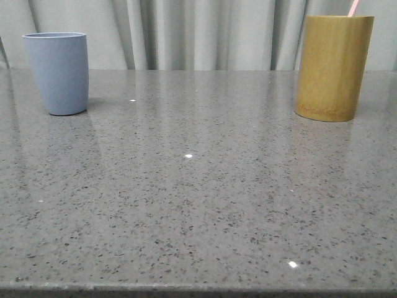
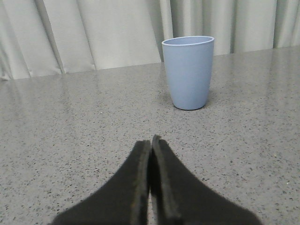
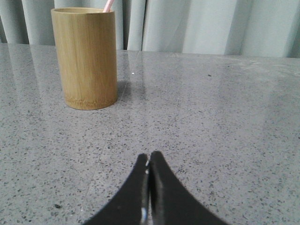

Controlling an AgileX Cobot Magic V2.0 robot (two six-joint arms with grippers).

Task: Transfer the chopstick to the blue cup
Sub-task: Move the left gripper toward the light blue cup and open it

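The blue cup (image 1: 57, 73) stands upright at the far left of the grey stone table; it also shows in the left wrist view (image 2: 188, 72). A pale pink chopstick tip (image 1: 353, 7) sticks out of the yellow-brown bamboo holder (image 1: 332, 67) at the far right; the tip (image 3: 108, 5) and the holder (image 3: 86, 58) also show in the right wrist view. My left gripper (image 2: 151, 140) is shut and empty, low over the table short of the cup. My right gripper (image 3: 149, 155) is shut and empty, short of the holder. Neither gripper shows in the front view.
A pale pleated curtain (image 1: 198, 34) hangs behind the table's far edge. The speckled tabletop (image 1: 198, 186) stretches between the cup and the holder. The table's front edge (image 1: 198, 290) runs along the bottom of the front view.
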